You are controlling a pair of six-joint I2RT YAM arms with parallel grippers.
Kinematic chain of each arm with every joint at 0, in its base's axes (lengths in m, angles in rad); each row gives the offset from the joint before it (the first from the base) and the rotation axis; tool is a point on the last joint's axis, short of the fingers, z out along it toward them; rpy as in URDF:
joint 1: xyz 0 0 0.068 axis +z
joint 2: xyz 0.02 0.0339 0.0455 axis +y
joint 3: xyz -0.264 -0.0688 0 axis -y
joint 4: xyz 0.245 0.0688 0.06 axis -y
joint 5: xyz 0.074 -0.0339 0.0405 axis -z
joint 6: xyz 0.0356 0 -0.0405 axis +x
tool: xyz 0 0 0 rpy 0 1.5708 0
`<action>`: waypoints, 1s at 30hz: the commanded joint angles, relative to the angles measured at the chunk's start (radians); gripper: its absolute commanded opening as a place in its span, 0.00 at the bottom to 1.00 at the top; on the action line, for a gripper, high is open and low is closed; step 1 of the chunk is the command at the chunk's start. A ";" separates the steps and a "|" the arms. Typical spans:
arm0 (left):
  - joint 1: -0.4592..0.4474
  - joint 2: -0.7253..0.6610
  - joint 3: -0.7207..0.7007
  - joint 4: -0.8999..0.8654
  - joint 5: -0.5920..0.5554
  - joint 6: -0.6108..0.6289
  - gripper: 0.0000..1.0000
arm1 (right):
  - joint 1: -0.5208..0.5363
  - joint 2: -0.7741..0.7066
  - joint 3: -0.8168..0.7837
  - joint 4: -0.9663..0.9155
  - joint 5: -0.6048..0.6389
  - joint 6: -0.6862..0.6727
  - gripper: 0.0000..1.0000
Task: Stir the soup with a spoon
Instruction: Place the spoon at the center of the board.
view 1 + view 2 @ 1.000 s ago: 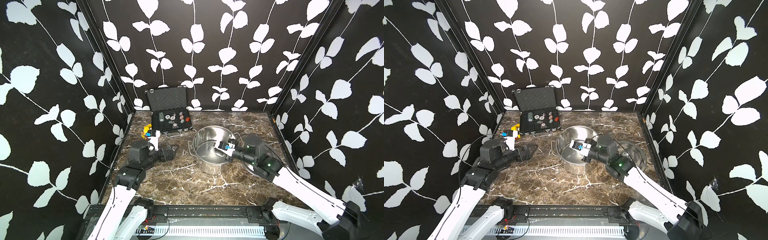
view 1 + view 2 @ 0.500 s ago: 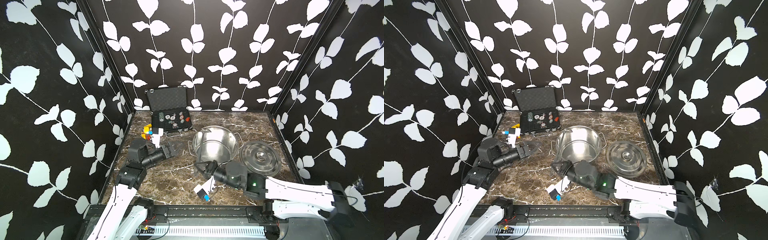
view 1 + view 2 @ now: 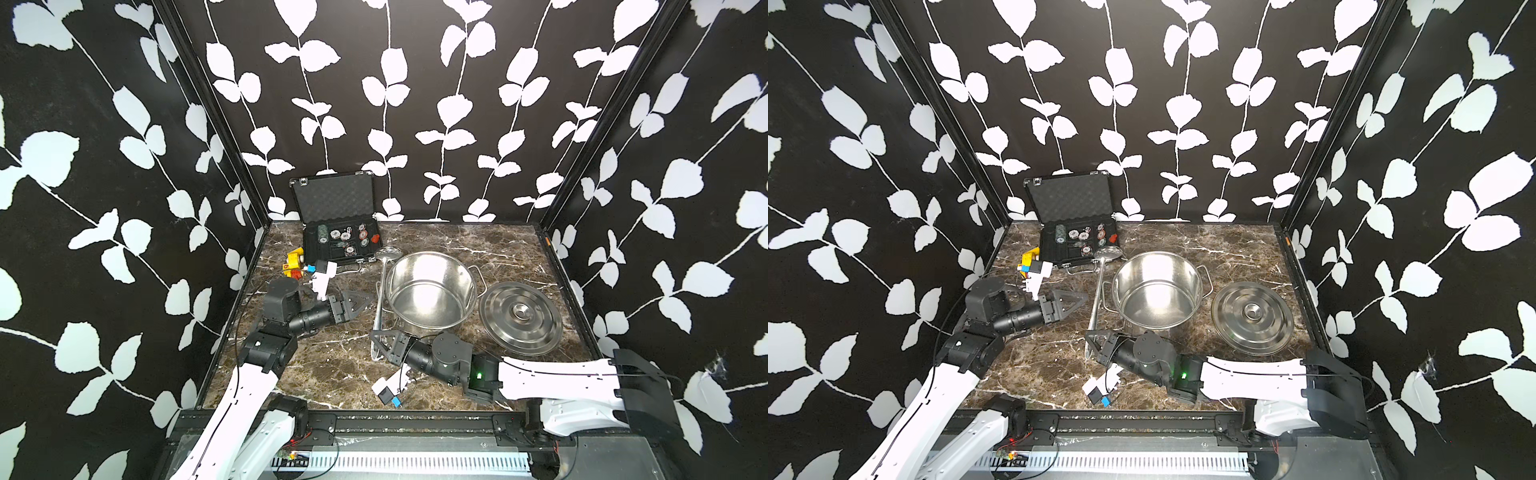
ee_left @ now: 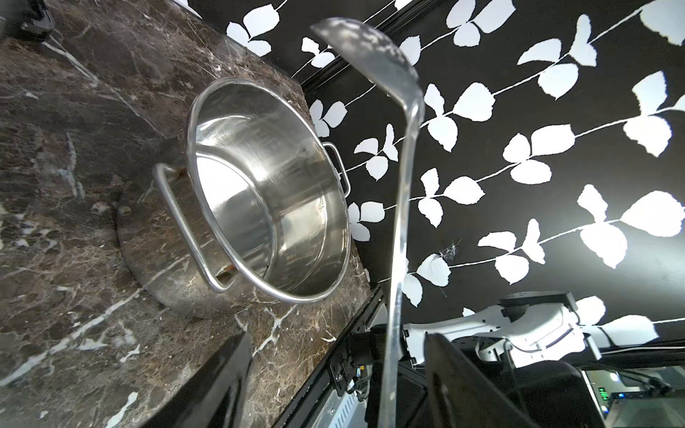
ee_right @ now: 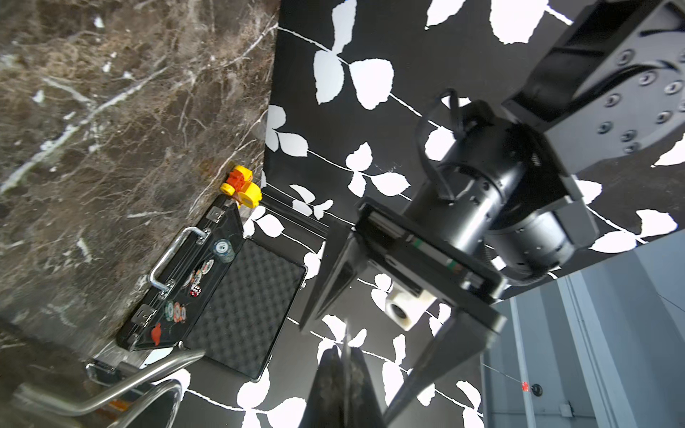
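Observation:
The spoon (image 3: 380,299) (image 3: 1097,291) is a long silver ladle held off the table just left of the steel pot (image 3: 430,291), with its bowl toward the back. My right gripper (image 3: 380,343) (image 3: 1094,343) is shut on the handle's near end. In the right wrist view the thin spoon edge (image 5: 344,333) shows between its closed fingertips (image 5: 333,370). My left gripper (image 3: 365,300) (image 4: 337,337) is open. It reaches in from the left, and the spoon handle (image 4: 402,207) passes between its jaws without touching either. The pot looks empty.
The pot's round lid (image 3: 519,318) lies flat to the right of the pot. An open black case of poker chips (image 3: 338,232) stands at the back. Small yellow toys (image 3: 294,262) sit at the back left.
My right arm has swung from over the pot down to its front left. The left gripper has moved toward the pot, and its jaws have narrowed somewhat.

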 commanded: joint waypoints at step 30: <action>-0.054 0.149 -0.031 0.375 0.086 -0.105 0.00 | 0.011 0.040 0.052 0.048 -0.015 0.127 0.03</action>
